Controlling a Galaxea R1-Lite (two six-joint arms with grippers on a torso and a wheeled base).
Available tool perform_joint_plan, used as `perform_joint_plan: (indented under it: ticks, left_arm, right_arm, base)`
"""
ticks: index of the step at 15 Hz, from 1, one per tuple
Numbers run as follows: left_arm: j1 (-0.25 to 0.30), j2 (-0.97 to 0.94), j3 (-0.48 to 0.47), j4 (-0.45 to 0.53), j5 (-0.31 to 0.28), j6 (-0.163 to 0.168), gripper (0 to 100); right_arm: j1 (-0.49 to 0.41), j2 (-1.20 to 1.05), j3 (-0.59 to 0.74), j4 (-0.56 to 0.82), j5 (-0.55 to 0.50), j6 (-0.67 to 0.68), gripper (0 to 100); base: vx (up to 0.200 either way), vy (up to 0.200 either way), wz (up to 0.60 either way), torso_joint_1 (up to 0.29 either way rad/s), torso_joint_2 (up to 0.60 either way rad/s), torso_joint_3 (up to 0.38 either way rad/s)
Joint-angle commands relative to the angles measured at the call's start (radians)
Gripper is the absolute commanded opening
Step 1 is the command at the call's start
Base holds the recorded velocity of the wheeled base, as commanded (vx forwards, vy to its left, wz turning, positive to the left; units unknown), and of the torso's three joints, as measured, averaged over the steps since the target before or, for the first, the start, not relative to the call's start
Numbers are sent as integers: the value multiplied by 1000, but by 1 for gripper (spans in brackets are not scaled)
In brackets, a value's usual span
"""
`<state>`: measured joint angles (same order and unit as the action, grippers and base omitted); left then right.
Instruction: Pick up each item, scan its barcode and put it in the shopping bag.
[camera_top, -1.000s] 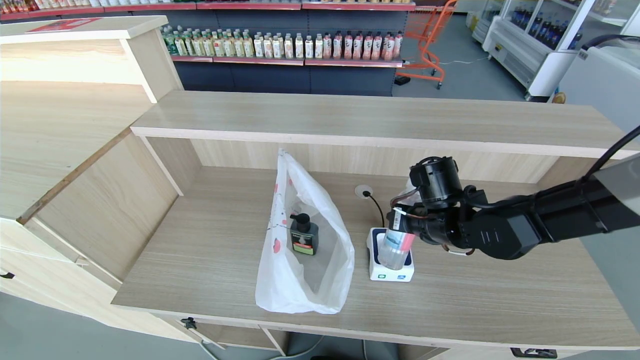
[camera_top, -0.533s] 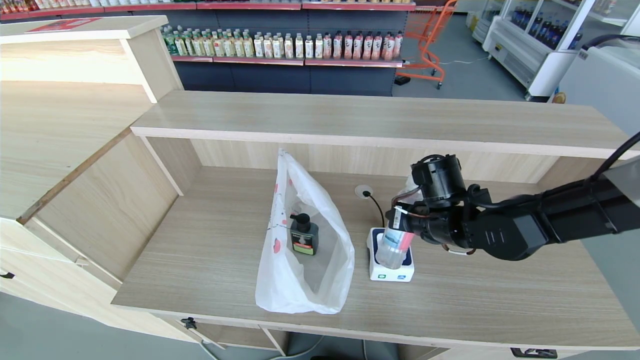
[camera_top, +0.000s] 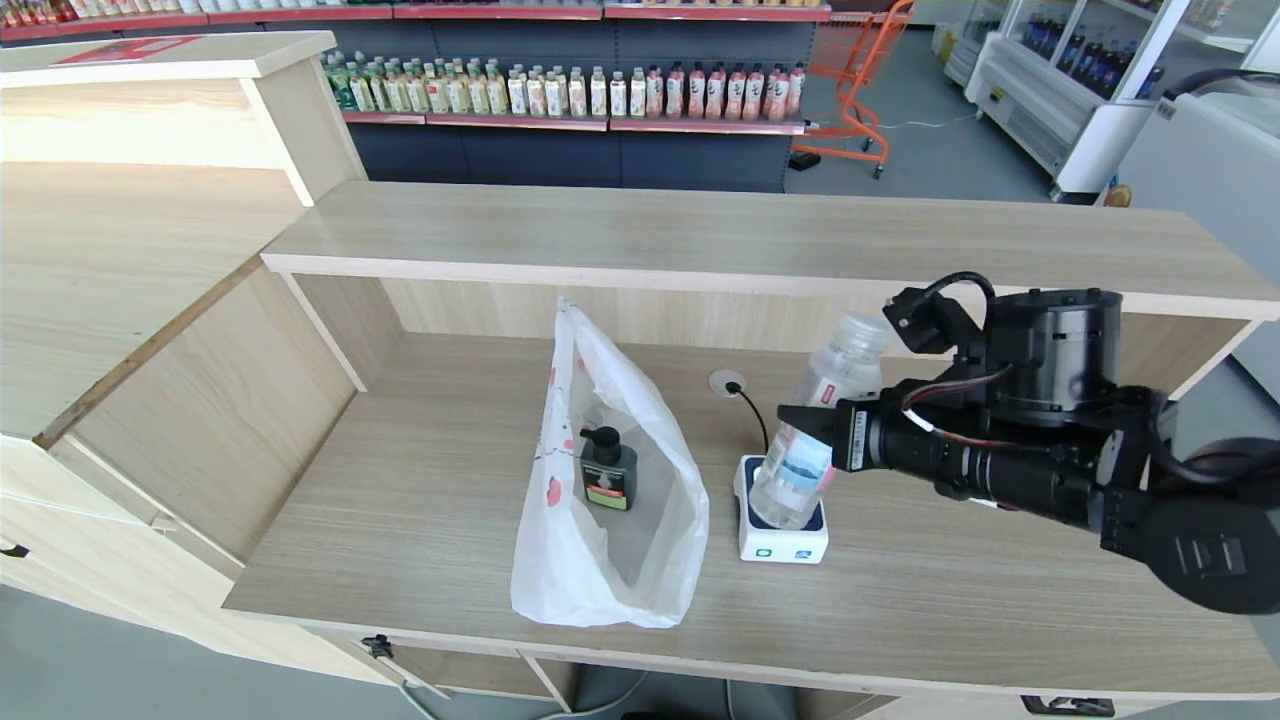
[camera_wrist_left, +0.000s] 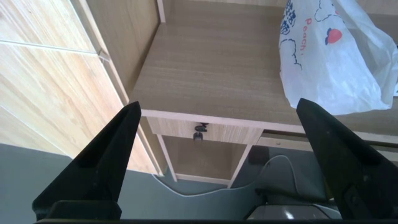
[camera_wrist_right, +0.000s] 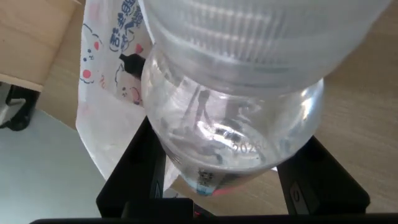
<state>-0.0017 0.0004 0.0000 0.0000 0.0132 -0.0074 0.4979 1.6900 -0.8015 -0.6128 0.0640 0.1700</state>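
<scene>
Since half a second ago the right arm's wrist has swung round and drawn back to the right, and the bottle it carries has tipped from near upright to a slant. The right end effector (camera_top: 812, 438) is clamped round the middle of the bottle (camera_top: 842, 368), which is clear and ribbed, with a pale label and a white cap pointing up and away. Its base hangs over the blue top of the white scanner (camera_top: 783, 540). The left end effector (camera_wrist_left: 217, 107) is spread wide, off the table's near edge.

Just left of the scanner the white shopping bag (camera_top: 560, 560) stands open with a dark pump bottle (camera_top: 608, 472) inside. A black cable (camera_top: 755, 415) runs back from the scanner across the pale wood table (camera_top: 950, 600). Behind are drink shelves (camera_top: 570, 92) and an orange trolley (camera_top: 855, 80).
</scene>
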Motion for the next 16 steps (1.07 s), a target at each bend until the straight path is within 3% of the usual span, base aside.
perform_joint_plan:
  ticks: [1,4,9,16]
  left_arm:
    - [0,0,0,0,1,0,100]
    - [0,0,0,0,1,1,100]
    - [2,0,0,0,1,0,100]
    - [0,0,0,0,1,-2,100]
  right_arm:
    - [-21,-108,177,-113,76,-153,0]
    - [-16,-84,231,-234,80,-219,0]
    - [-16,-99,226,-236,122,-213,0]
    - [-16,-148,249,-237,252,-191,0]
  base:
    - [0,0,0,0,0,0]
    - [0,0,0,0,0,0]
    - [0,160,0,-4,0,2]
    - [0,0,0,0,0,0]
